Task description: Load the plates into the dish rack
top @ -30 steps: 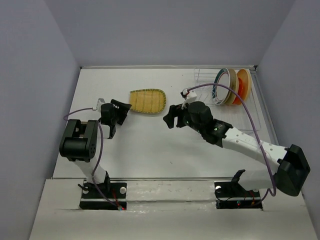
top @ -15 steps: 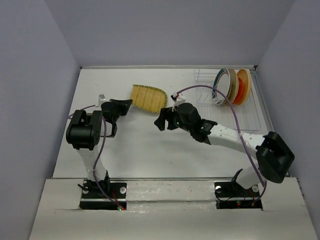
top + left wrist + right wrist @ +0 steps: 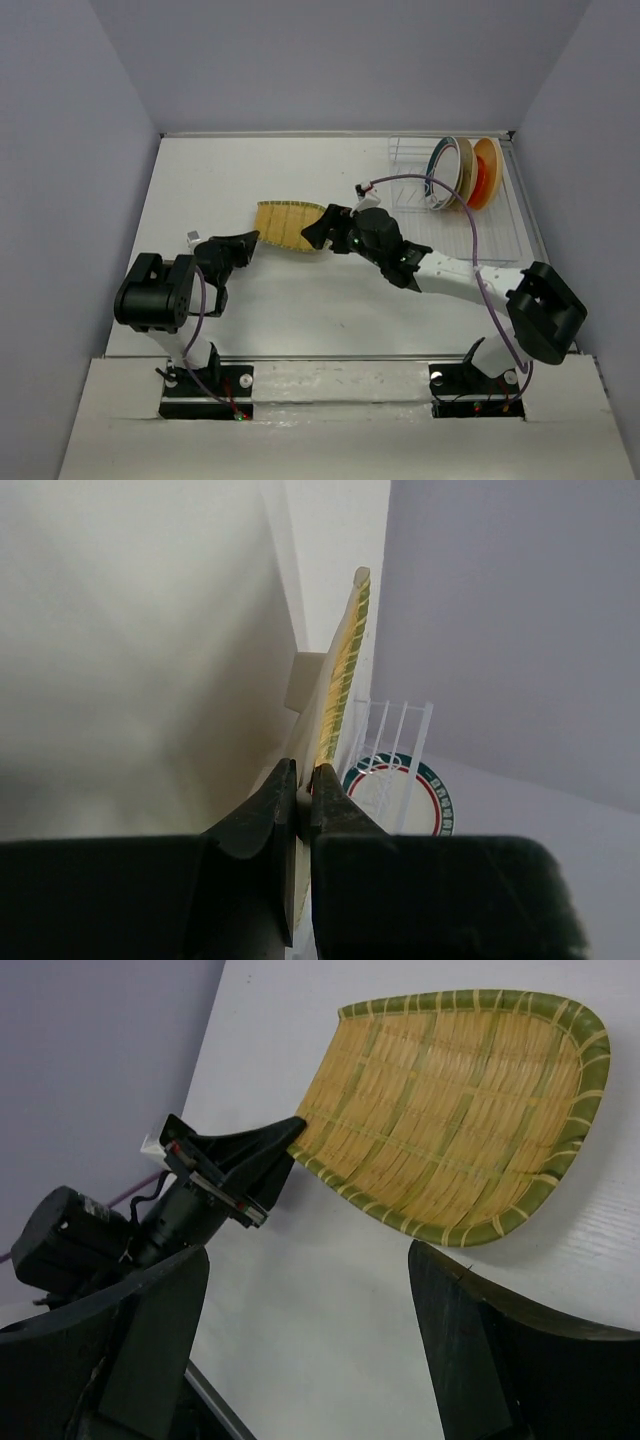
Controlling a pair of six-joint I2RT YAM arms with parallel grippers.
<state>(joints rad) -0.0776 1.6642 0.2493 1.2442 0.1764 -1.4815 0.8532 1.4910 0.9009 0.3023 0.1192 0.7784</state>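
Note:
The yellow-green ribbed fan-shaped plate [image 3: 288, 224] is left of the table's middle. My left gripper [image 3: 250, 240] is shut on its left edge. The left wrist view shows this plate [image 3: 346, 665] edge-on, pinched in the left gripper [image 3: 303, 778]. My right gripper [image 3: 318, 226] is at the plate's right end, open. In the right wrist view the plate [image 3: 460, 1110] lies just beyond the right gripper [image 3: 308, 1255], with nothing between the fingers. The wire dish rack [image 3: 408, 150] at the back right holds a green-rimmed plate [image 3: 447, 170] and an orange plate [image 3: 488, 168], both upright.
The rack's near part [image 3: 495, 235] is bare wire. The right arm's cable [image 3: 470, 205] loops across the rack. Grey walls enclose the white table [image 3: 200, 180] on three sides. The left wrist view shows the rack wires [image 3: 400, 730] and a rimmed plate [image 3: 432, 795] behind the held plate.
My left gripper has shut on the fan-shaped plate's left edge and drawn it nearer and leftward. The right gripper has moved up to the plate's right end and opened a little wider.

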